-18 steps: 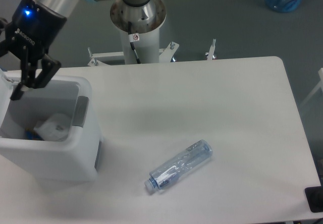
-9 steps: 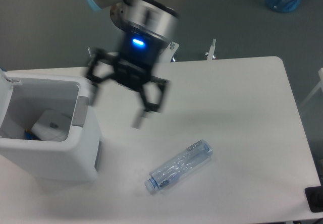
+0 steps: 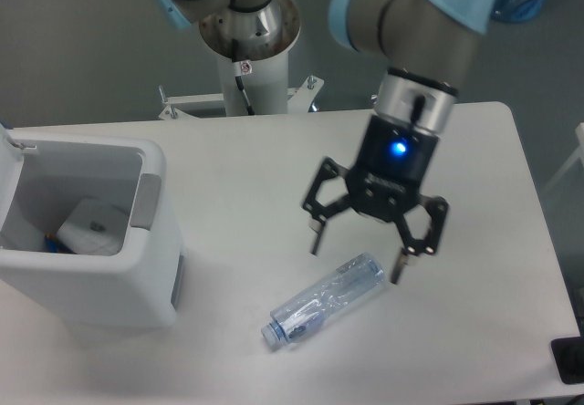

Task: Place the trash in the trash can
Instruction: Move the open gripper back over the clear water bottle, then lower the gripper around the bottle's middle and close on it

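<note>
Camera view: I am hovering my gripper [image 3: 358,257], fingers spread, high above the bottle [image 3: 326,299], which is lying diagonally, cap lower-left.

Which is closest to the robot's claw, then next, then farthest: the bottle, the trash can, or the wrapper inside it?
From the claw:
1. Bottle, well below it on the table.
2. Trash can, far left.
3. Wrapper, deeper inside the can.
</note>
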### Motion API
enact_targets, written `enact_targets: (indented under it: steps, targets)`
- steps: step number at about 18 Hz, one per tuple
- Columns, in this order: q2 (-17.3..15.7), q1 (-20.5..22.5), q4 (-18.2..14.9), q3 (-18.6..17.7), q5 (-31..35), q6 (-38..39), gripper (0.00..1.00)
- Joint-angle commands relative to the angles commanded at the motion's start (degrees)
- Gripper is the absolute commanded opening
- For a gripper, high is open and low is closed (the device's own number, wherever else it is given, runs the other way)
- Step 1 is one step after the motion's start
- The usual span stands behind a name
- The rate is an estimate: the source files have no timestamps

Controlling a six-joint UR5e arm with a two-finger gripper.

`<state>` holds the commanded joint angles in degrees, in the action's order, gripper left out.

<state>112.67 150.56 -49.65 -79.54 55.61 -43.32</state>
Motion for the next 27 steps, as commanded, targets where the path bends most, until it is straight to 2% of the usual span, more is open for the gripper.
enact_targets:
  steps: [5,8,11,15,17,21,27]
  targets:
    - [2.6,-3.5,-4.9,0.3,10.5,-4.1,1.00]
    - [3.2,-5.7,-8.9,0.3,15.1,-6.7,1.00]
    - [3.8,-8.7,-11.3,0.3,18.6,-7.7,1.00]
    - [5.6,-12.7,-12.0,0.0,23.0,-7.7,1.00]
    - [6.2,-13.3,-11.9,0.0,24.6,-8.9,1.00]
    - [9.5,-14.7,-11.4,-0.1,27.3,-13.4,1.00]
    - [12.8,-16.1,-10.9,-0.4,32.5,-14.2,1.00]
